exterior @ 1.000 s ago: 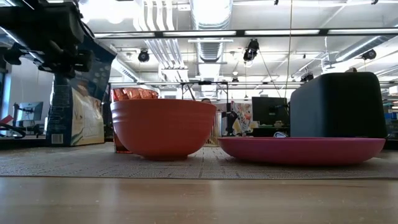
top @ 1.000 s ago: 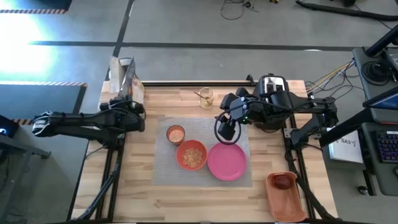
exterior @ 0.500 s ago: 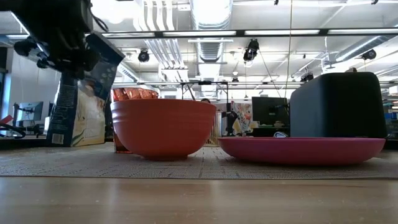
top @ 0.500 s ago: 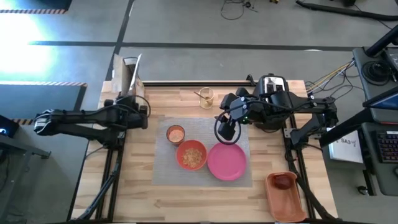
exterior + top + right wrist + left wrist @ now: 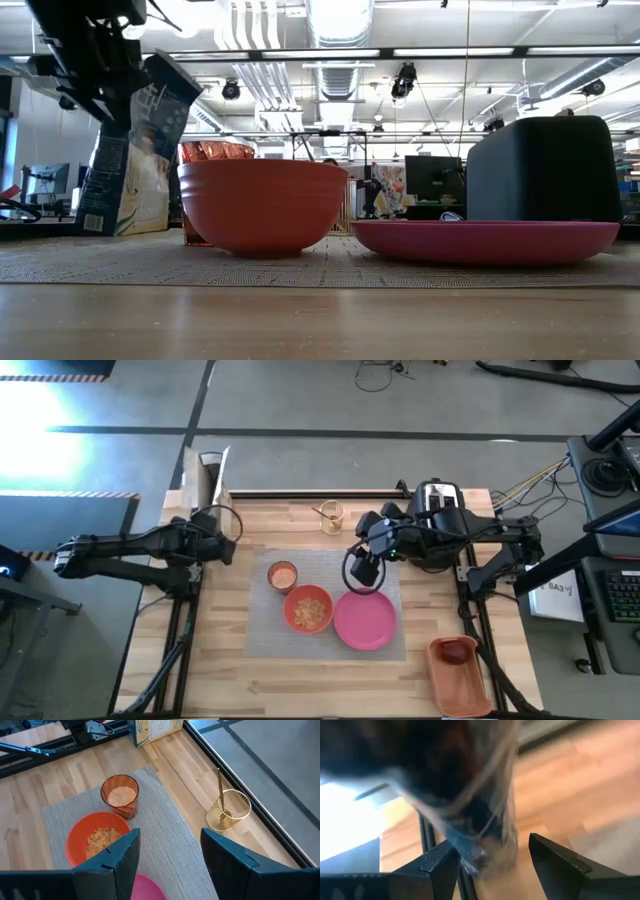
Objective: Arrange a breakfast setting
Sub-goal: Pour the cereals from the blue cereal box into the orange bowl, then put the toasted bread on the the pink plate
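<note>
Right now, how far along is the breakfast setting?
Done: the placemat holds the orange bowl with cereal, the cup and the pink plate. In hand: the left claw is by the cereal box; the right claw hovers open over the mat. Left: the spoon sits in its gold holder.

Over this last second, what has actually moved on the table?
The left gripper has drawn back from the cereal box, which now leans at a tilt at the table's far-left corner. The right gripper, orange bowl, orange cup and pink plate stayed put.
</note>
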